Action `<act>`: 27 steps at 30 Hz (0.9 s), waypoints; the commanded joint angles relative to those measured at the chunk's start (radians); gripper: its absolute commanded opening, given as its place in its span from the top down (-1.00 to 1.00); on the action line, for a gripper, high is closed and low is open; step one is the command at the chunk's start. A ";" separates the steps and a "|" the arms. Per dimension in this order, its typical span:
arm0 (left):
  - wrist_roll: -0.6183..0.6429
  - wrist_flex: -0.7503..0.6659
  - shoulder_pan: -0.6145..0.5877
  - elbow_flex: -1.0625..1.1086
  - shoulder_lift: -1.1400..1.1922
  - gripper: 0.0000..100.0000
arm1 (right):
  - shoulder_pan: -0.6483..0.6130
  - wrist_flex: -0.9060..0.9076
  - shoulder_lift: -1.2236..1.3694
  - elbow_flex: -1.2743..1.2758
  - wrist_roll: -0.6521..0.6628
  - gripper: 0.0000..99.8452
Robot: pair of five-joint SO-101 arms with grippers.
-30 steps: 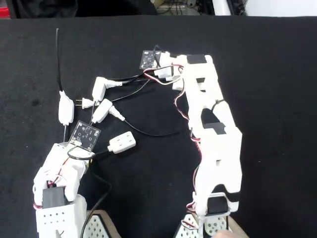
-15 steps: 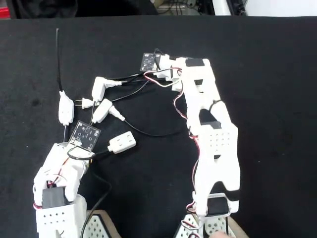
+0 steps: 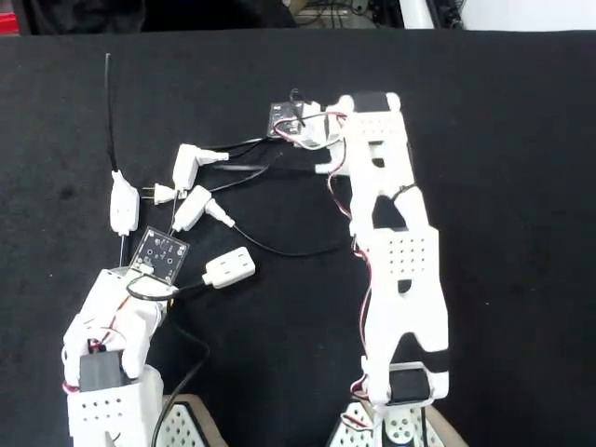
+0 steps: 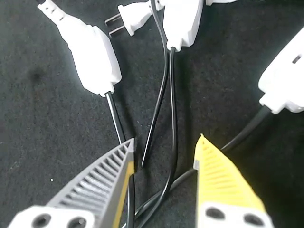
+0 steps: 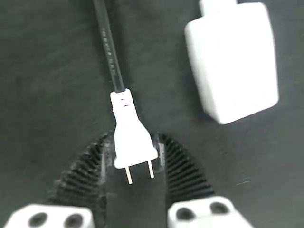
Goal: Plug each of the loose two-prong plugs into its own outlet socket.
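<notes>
The right gripper has its black ribbed fingers closed on both flat sides of a white two-prong plug. The plug's prongs point back toward the wrist and its black cable runs away over the black worktop. A white block, probably a socket body, lies just beside the plug and does not touch it.

The left gripper hangs over crossing black cables. Its grey and yellow fingers are partly open and hold nothing. Beyond them lie a second loose plug and a white inline socket.

To do this step well, the grip should stay square so the prongs do not twist. Because the prongs face the wrist, the plug probably needs turning or regrasping before it can meet a slot. The free left arm could steady the socket so it does not slide.

Compared with a second ago, the right arm has swung straighter up the worktop, and the plug's cable looks pulled tauter. The left arm has not moved.
</notes>
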 commanded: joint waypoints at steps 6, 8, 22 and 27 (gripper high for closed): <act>-0.009 0.006 0.013 0.013 -0.008 0.59 | 0.061 0.270 -0.018 -0.470 -0.365 0.98; -0.009 0.006 0.013 0.013 -0.008 0.59 | 0.075 0.270 -0.038 -0.493 -0.463 0.98; -0.011 0.006 0.013 0.013 -0.008 0.59 | 0.058 0.176 -0.857 0.608 -0.726 0.98; -0.011 0.008 0.013 0.013 -0.008 0.59 | 0.057 -0.002 -1.377 1.055 -0.724 0.98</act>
